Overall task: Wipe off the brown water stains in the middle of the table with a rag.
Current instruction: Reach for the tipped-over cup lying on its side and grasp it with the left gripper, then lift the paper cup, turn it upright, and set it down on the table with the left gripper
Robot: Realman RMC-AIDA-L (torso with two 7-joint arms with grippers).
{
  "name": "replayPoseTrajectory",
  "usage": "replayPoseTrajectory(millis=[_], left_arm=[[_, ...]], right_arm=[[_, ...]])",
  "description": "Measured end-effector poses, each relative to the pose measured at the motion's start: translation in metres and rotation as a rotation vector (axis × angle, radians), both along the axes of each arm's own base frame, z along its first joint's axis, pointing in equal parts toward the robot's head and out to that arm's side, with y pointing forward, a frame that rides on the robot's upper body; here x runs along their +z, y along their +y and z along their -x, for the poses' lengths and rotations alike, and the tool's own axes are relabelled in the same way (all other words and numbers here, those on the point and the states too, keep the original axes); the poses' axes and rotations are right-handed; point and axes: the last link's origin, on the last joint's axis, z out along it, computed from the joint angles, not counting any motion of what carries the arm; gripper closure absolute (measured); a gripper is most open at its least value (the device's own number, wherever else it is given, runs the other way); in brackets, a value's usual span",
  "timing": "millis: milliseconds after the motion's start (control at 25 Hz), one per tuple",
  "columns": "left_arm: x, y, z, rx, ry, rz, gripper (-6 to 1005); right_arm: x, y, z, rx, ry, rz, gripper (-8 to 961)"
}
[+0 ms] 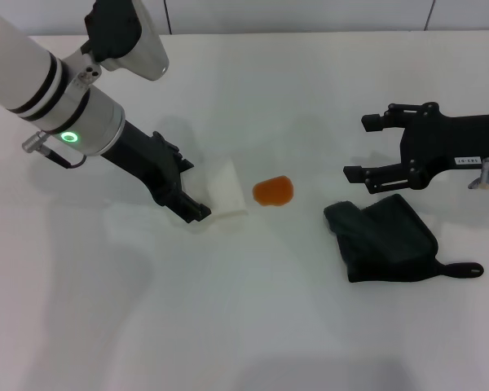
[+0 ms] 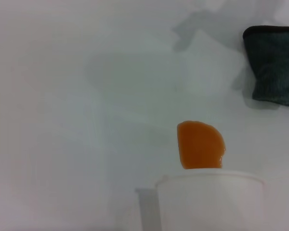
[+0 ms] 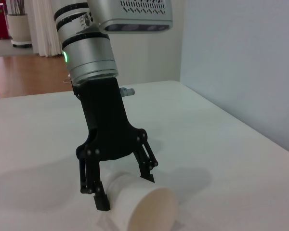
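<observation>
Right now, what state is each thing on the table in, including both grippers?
Cup: on its side, mouth toward the stain.
Left gripper: fingers around the cup.
Stain: wet orange-brown blob on the table, unwiped.
Rag: bunched up, lying flat, not held.
Right gripper: open, just behind the rag, holding nothing.

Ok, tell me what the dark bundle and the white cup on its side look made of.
Dark green-black rag: thick fabric, matte, softly folded.
White paper cup: likely thin paper, matte, with a rolled rim; the left gripper straddles it.
</observation>
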Motion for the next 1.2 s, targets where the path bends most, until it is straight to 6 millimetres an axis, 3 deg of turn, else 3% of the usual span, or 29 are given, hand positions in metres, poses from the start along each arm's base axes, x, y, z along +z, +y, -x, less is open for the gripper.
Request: replayPoseTrajectory(millis=[560, 840, 1200], left_arm=[[0.0, 0.002, -0.002, -0.003, -0.002, -0.011, 175], [0.002, 0.004, -0.003, 0.004, -0.015, -0.027, 286], [0.026, 0.012, -0.006, 0.036, -0.137, -0.122, 354]], right_arm=[[0.0, 0.0, 0.0, 0.0, 0.0, 0.0, 83], [0.0, -0.001, -0.001, -0.003, 0.0, 0.0, 83], [0.001, -0.001, -0.001, -0.001, -0.001, -0.002, 84]])
